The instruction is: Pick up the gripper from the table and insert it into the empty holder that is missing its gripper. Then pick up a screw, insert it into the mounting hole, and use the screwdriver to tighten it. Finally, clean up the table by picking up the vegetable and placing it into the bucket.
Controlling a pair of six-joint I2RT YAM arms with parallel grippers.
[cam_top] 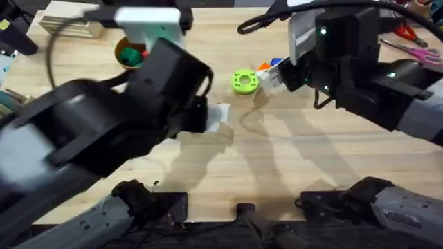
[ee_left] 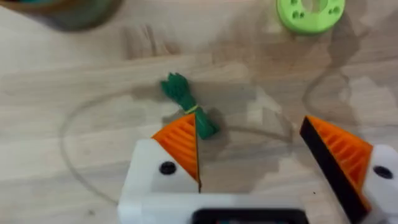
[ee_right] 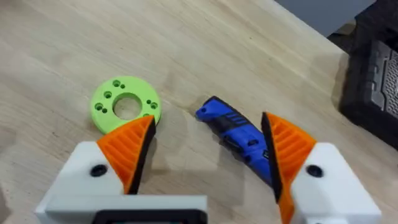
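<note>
- table [cam_top: 311, 159] is pale wood with a light grain running through it, and there's a faint thin ring mark on it
- vegetable [ee_left: 186, 102] is dark green with a thin yellowish band round its middle
- ring-shaped disc [cam_top: 244, 81] is bright lime green, dotted with small holes
- screwdriver [ee_right: 239, 137] is solid blue with some dark patches along the body
- left gripper [ee_left: 267, 158] has white bases, orange ribbed pads and a black screw on each; one pad shows a black side face
- right gripper [ee_right: 208, 152] is the same deal: white, orange ribs, black screws
- bucket [cam_top: 129, 54], far left, is brownish-yellow with green and a bit of red inside
- both arms are mostly black
</note>
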